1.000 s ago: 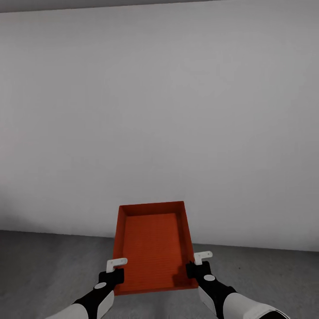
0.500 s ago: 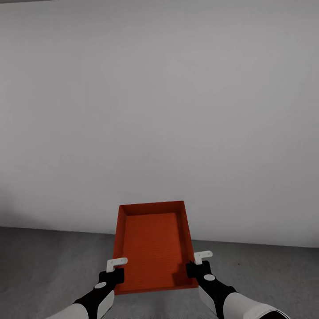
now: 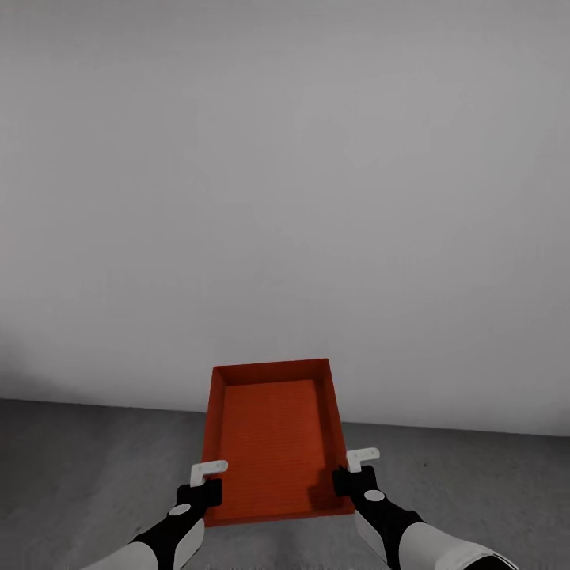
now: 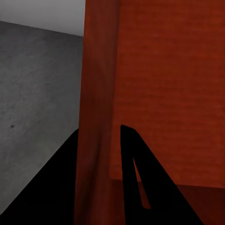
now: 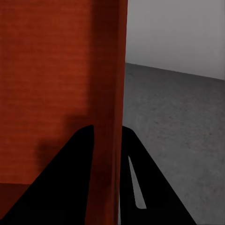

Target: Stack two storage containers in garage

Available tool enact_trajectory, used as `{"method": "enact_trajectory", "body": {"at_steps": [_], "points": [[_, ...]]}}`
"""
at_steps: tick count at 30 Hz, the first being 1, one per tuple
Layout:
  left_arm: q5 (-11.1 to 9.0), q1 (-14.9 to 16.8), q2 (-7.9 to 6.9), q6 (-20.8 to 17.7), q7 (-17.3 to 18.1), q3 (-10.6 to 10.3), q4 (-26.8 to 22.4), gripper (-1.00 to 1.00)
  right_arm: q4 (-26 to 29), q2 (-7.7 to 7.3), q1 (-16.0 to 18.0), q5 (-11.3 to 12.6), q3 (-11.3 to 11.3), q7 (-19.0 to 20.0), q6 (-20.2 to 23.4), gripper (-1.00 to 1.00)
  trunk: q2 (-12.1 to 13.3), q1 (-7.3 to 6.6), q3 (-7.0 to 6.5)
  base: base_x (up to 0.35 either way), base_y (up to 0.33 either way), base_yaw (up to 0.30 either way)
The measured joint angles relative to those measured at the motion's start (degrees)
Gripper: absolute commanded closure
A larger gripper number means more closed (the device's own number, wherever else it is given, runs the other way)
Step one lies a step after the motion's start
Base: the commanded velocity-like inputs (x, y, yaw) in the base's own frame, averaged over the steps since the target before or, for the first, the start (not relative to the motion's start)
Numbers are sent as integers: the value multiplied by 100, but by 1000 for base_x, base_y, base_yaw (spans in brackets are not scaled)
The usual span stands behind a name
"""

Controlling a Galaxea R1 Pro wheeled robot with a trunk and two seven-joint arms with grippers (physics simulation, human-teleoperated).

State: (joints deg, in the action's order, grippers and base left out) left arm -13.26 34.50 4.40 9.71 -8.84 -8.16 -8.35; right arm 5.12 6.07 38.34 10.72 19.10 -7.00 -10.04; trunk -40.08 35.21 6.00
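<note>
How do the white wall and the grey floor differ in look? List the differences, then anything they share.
The wall is pale, smooth and upright; the floor is dark grey, mottled and level. The wall rises behind the storage container; the floor lies beneath it. Both are bare and meet along one line.

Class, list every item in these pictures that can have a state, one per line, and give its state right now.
storage container: empty, open-top, held off the floor between both grippers.
left gripper: shut on the container's left wall, one finger on each side of it.
right gripper: shut on the container's right wall, one finger on each side of it.
</note>
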Motion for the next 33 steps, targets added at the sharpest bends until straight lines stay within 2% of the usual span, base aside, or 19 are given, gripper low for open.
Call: {"method": "enact_trajectory", "body": {"at_steps": [33], "points": [[0,0,-2,1,2,1,-8,100,7,-1,0,-10,-8,3,-3,100,0,0,309,0,0,0]]}}
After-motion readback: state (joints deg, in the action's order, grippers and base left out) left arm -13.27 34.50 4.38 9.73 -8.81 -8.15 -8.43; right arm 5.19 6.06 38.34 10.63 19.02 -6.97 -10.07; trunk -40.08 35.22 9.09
